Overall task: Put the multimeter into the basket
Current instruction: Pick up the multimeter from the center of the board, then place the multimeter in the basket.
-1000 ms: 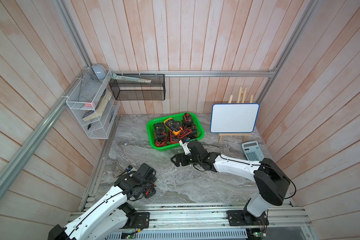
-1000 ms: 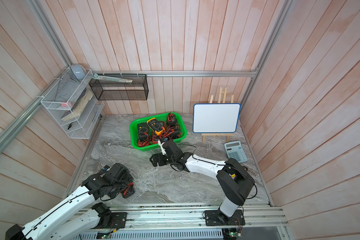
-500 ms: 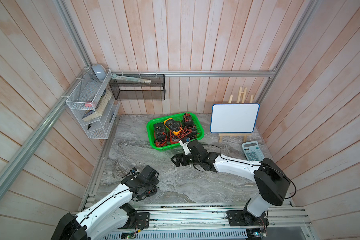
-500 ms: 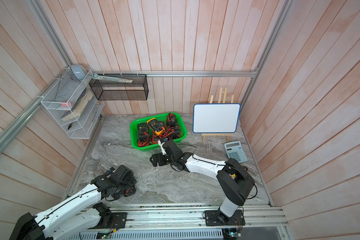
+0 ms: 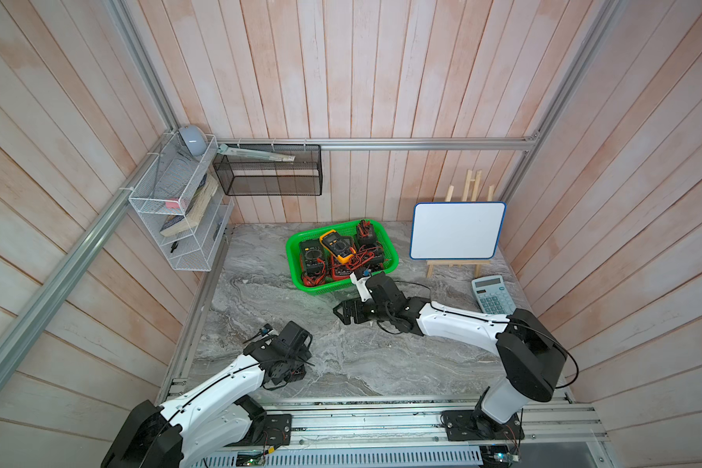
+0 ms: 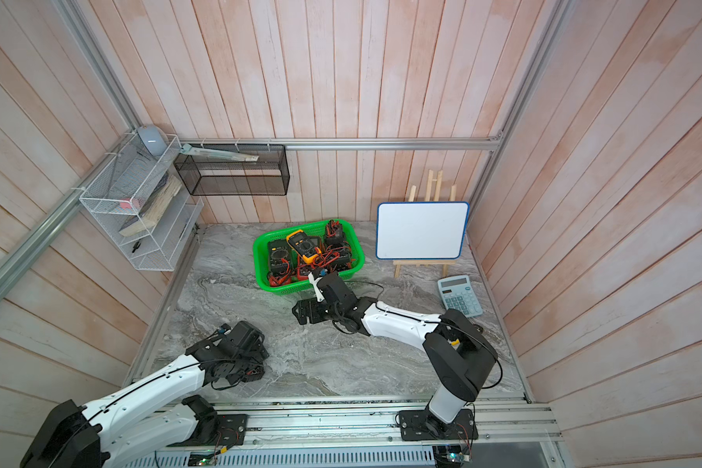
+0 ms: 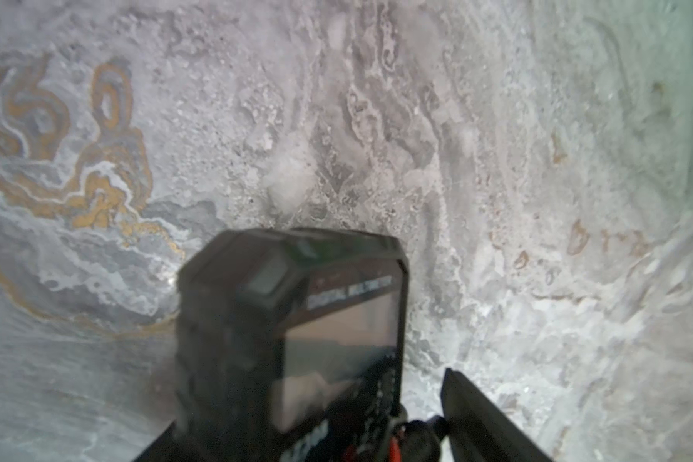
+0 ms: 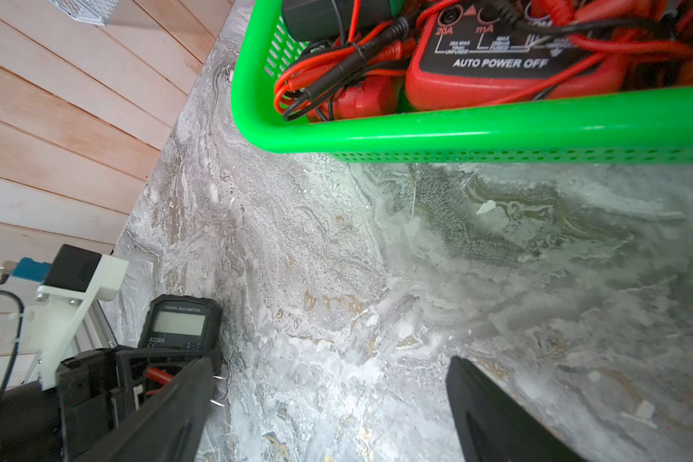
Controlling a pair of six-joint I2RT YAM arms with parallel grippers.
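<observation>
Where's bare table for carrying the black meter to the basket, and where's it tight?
Open marble: the middle, between the left end effector and the right end effector, and the strip between the basket and the white wire rack. Tight: inside the basket, packed with multimeters and leads, and the whiteboard and calculator corner.

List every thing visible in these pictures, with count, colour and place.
basket: 1, green, back of table.
multimeters in basket: several, black, yellow, red, with leads.
lone multimeter: 1, black, front of table.
whiteboard on easel: 1, white, blue-framed, back right.
calculator: 1, grey, right edge.
mesh bin: 1, black, back wall.
wire rack: 1, white, left wall.
table: 1, grey marble.
left tool: 1, black, around lone multimeter.
right tool: 1, black, open, empty, near basket.
</observation>
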